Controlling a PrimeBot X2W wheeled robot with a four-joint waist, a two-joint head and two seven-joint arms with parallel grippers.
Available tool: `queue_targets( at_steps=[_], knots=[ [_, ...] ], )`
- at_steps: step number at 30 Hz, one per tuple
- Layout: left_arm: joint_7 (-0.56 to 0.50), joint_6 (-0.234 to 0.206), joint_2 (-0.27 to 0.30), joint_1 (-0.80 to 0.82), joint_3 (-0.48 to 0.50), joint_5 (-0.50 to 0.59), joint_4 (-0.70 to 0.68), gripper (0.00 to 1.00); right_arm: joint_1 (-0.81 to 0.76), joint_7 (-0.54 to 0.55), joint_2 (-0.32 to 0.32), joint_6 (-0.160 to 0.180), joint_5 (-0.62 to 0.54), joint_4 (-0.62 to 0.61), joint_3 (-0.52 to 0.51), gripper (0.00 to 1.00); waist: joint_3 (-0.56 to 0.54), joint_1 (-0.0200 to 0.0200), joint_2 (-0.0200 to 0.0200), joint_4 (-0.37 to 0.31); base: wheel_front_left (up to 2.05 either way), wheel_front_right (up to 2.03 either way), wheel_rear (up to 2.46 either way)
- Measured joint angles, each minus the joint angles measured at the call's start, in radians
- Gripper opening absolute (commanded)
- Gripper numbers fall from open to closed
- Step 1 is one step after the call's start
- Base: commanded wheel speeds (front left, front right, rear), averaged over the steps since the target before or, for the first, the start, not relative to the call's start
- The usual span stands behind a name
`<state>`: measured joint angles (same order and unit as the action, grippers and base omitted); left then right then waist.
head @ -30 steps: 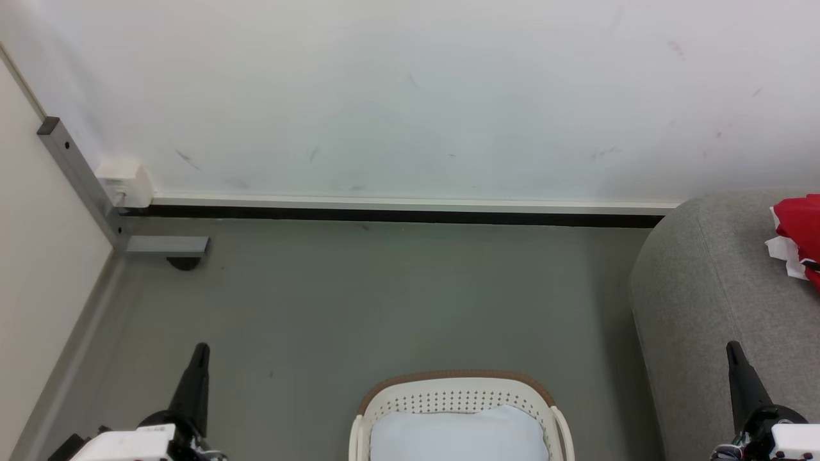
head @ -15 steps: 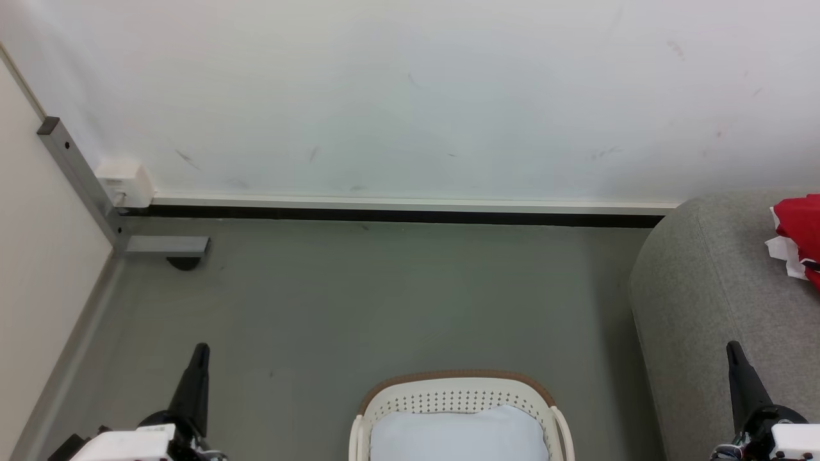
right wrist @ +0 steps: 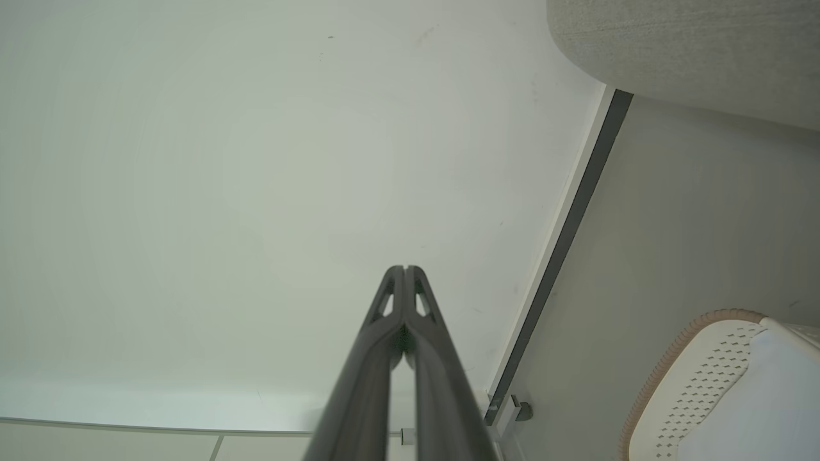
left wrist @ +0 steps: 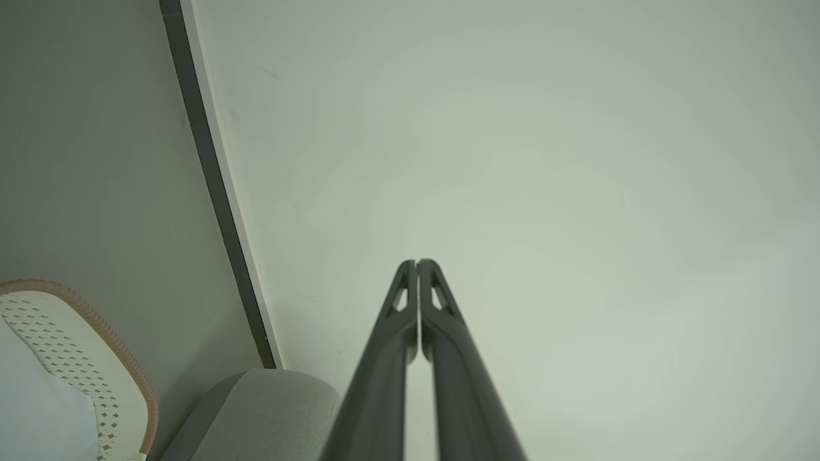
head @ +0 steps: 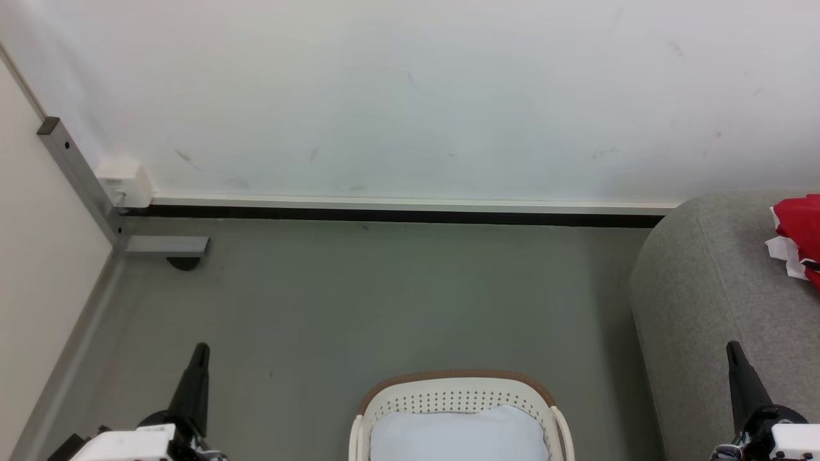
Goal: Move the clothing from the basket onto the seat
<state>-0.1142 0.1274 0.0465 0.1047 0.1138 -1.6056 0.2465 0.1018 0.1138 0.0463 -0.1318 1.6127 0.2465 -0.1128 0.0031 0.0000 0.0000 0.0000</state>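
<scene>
The red jersey (head: 801, 224) with white trim lies bunched on the grey seat (head: 705, 288) at the right edge of the head view. On the floor at bottom centre stands the cream basket (head: 458, 392) with its brown rim, holding a pale white pad (head: 458, 436). My left gripper (head: 201, 349) is at the lower left, shut and empty, fingers pointing up. At the lower right my right gripper (head: 732, 346) is shut and empty, over the seat's front. In the left wrist view the left gripper (left wrist: 417, 262) has its fingers pressed together; the right gripper (right wrist: 405, 268) shows the same.
A white wall (head: 410, 96) with a dark baseboard (head: 384, 214) runs across the back. A grey metal post (head: 77, 173) and a small white box (head: 123, 182) stand in the left corner. Grey floor (head: 384, 301) lies between basket and wall.
</scene>
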Motion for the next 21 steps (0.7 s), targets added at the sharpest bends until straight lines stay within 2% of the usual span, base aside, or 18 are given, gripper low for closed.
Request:
queue_targets(
  at_steps=[21],
  knots=[
    [0.000, 0.000, 0.000, 0.000, 0.000, 0.000, 0.000, 0.00, 0.000, 0.000, 0.000, 0.000, 0.000, 0.000, 0.000, 0.00, 0.000, -0.0001, 0.0000, 0.000, 0.00, 0.00, 0.00]
  ],
)
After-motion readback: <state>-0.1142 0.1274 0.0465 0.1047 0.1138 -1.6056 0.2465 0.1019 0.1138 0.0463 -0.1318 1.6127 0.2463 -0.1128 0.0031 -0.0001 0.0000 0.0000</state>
